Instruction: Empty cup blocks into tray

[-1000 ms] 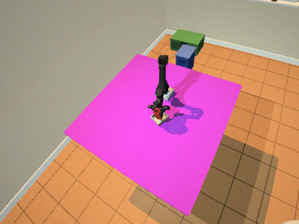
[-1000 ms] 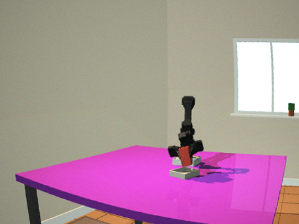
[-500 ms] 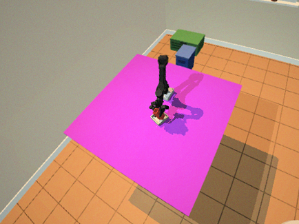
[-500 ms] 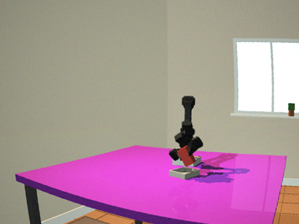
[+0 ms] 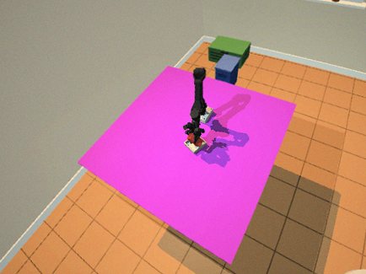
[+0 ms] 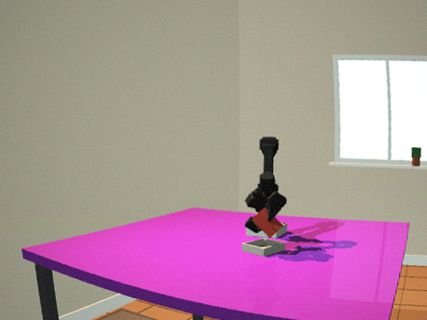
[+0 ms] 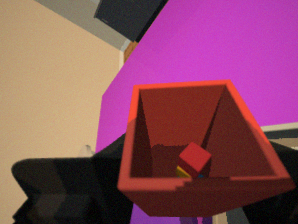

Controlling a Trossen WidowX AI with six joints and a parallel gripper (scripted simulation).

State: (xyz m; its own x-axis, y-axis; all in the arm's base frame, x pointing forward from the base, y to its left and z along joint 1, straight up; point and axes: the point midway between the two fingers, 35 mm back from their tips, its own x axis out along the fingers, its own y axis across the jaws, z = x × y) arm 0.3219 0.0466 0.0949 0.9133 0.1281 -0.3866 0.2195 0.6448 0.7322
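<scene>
Cup (image 5: pixel 191 138) (image 6: pixel 268 222) (image 7: pixel 177 112) pinched in the gripper (image 5: pixel 193 132) (image 6: pixel 264 215) (image 7: pixel 174 125), fingers pressed on opposite sides, raised off the table (image 5: pixel 153 166) (image 6: pixel 170 253). Long axis leaning well off vertical in the exterior view, but not upside down. Red block (image 7: pixel 195 156) visible down inside, with bits of yellow (image 7: pixel 183 172) and blue (image 7: pixel 201 176) beside it. Not poured out yet, judging by that.

Relation to watch: mouth versus tray (image 5: pixel 197 151) (image 6: pixel 252 248). From the top, cup overlapping the tray's arm-side end, with more of the tray reaching out past it, away from the arm. From the exterior, cup above and looking slightly behind the tray — hard to tell exactly how far over the rim. Pale edge (image 7: pixel 282 127) showing at the right in the wrist view; can't tell whether it belongs to the tray or to the other pale box (image 5: pixel 205 116) (image 6: pixel 252 232) by the arm.

Next, probably: keep rolling the wrist until the mouth points down, keeping the mouth inside the tray walls. Might need a small shift outward, away from the arm. Main risk: blocks sliding out over the near rim — or one wedging in a corner.
</scene>
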